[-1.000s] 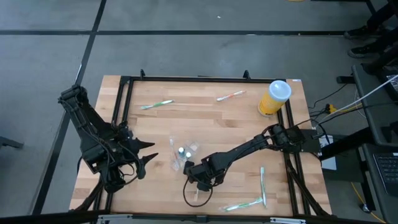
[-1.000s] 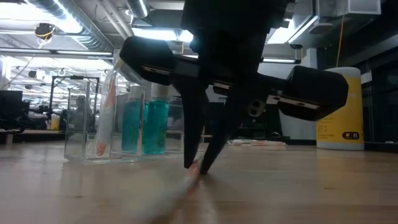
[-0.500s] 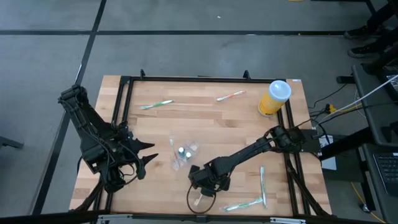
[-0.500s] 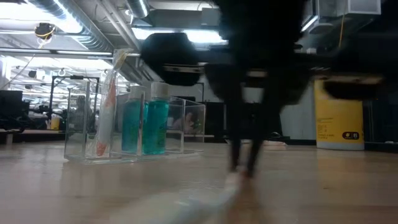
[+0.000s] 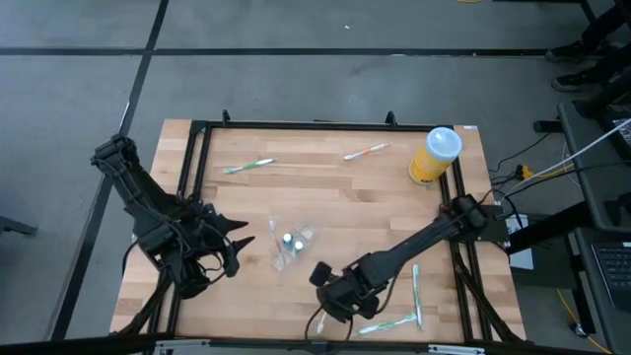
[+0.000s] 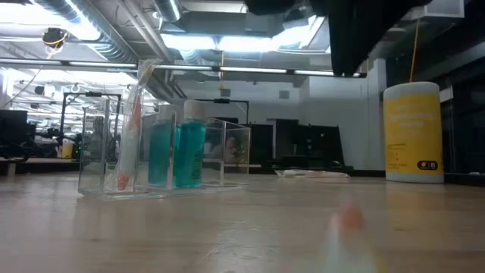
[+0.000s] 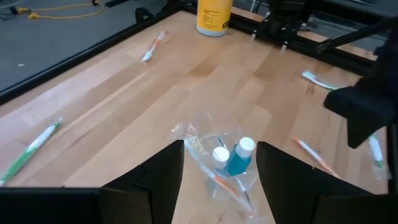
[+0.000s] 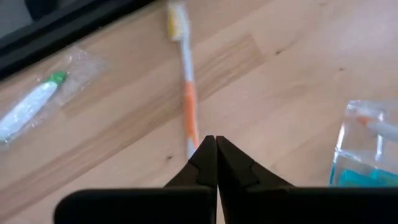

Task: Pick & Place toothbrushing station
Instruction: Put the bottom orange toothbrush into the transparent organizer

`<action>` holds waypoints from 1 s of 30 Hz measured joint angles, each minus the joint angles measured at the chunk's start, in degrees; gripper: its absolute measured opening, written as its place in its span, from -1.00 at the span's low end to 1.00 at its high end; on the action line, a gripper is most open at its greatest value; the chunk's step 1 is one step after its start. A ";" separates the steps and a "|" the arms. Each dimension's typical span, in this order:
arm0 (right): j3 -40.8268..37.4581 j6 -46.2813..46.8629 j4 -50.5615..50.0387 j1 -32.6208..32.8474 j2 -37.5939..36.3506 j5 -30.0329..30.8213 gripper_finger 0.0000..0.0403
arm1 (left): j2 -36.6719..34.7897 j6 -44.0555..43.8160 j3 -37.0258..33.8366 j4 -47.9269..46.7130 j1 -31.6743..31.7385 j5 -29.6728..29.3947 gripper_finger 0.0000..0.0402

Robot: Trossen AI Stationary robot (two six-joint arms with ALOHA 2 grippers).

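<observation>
Task approx midway: clear holder [image 5: 290, 245] mid-surface has one orange brush + two bottles, right pincer [image 5: 326, 306] shut and empty above an orange toothbrush [image 8: 186, 99] near front edge, w/ others loose; left pincer [image 5: 240, 247] spread, idle beside holder.

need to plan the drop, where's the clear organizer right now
In the high view the clear organizer stands mid-table, slightly toward the near edge, between the left gripper and the right gripper.

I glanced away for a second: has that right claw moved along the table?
Yes. In the high view the right gripper has slid away from the clear organizer, toward the table's near edge, fingers shut and empty above an orange toothbrush.
</observation>
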 joint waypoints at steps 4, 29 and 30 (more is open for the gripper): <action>0.00 2.06 -0.22 0.08 -0.22 2.30 -1.00 | 0.00 0.46 0.00 -0.02 0.58 0.14 -0.01; 0.15 5.15 0.65 -3.53 10.26 -10.45 -0.35 | 0.00 0.17 0.00 -0.02 0.04 3.03 -0.01; 0.21 5.32 0.67 -3.54 10.52 -10.83 -0.34 | 0.00 0.17 0.00 -0.02 0.04 3.23 -0.01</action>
